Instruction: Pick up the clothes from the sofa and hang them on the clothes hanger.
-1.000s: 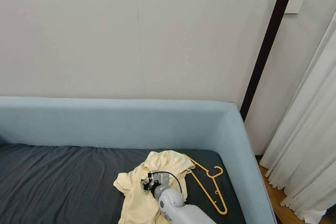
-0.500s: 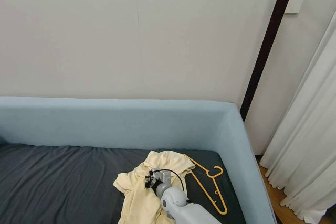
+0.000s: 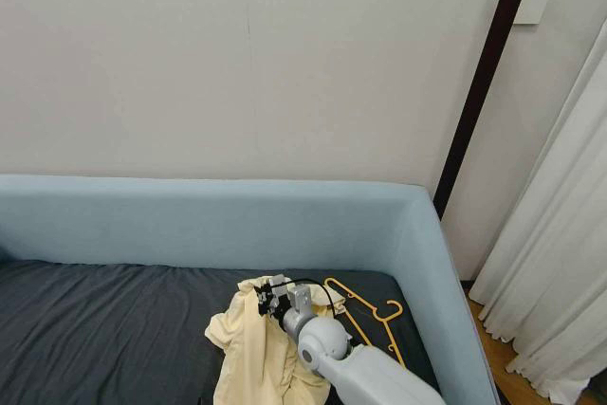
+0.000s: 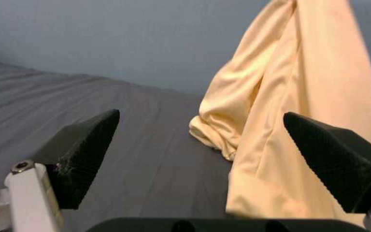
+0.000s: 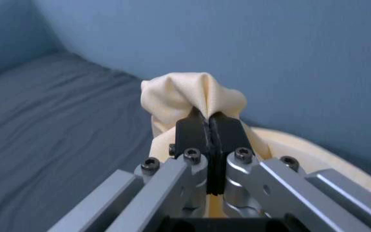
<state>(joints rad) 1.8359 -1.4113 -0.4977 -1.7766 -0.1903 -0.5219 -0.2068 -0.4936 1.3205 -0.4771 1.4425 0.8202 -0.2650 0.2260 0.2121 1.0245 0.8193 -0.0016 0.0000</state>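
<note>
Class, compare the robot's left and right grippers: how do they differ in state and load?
The right gripper is shut; the left gripper is open wide. The right gripper pinches a fold of the yellow garment; the left gripper holds nothing. Both are by the garment, over the sofa seat.

Hanger point(image 3: 353, 298) partly behind right arm point(image 3: 370, 377)

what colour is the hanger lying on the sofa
Yellow-orange. The hanger shows best in the head view.
</note>
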